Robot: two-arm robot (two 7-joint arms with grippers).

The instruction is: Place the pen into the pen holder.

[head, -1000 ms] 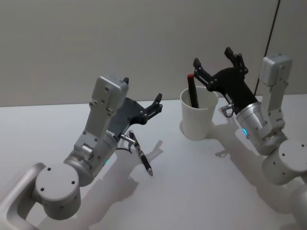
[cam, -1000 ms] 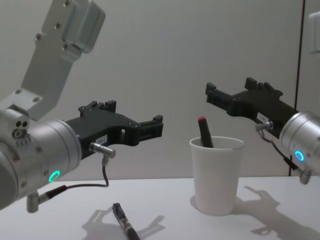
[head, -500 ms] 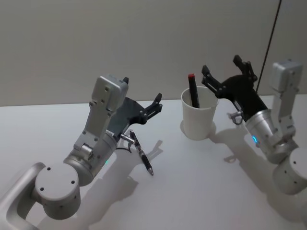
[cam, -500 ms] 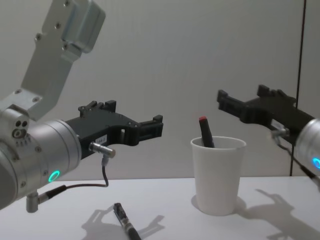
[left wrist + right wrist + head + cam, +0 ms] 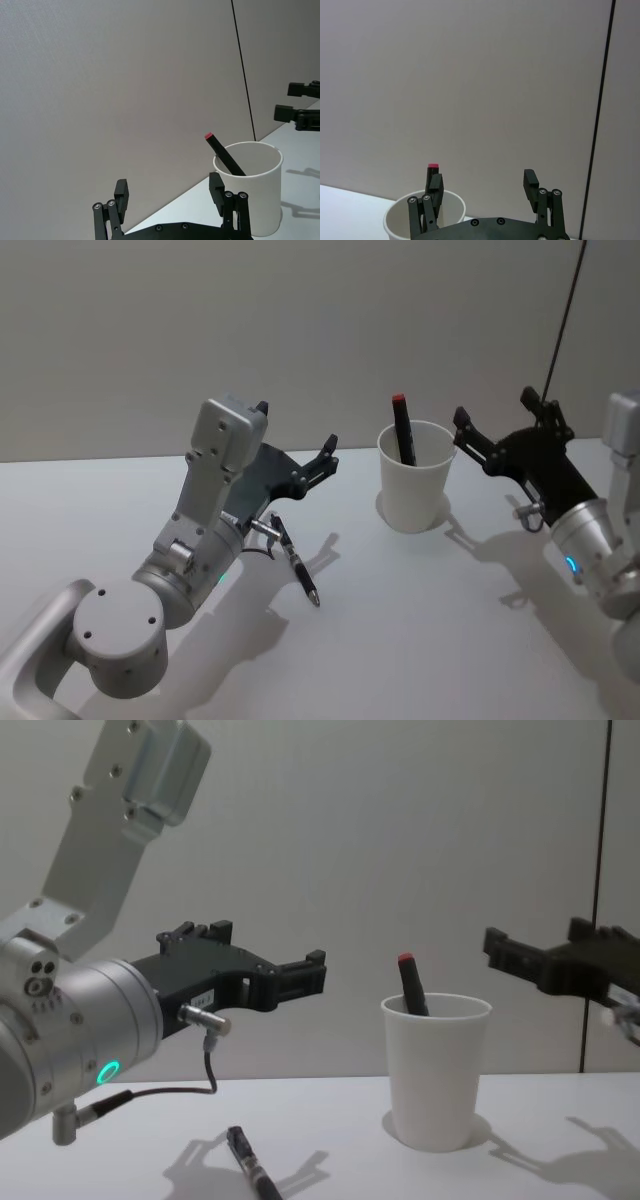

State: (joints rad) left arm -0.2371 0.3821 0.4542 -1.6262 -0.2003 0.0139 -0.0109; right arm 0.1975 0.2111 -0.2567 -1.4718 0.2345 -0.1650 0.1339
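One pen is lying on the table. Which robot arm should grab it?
Probably the left. The pen lies on the table close to the left end effector, which is open. The right end effector is open too, but it hangs beyond the white cup, farther from that pen.

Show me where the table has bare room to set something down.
Bare: the near table between the loose pen and the right gripper, in front of the cup; also the far left strip along the wall. Crowded: beneath the left gripper, where the loose pen lies, and between the cup and the right gripper.
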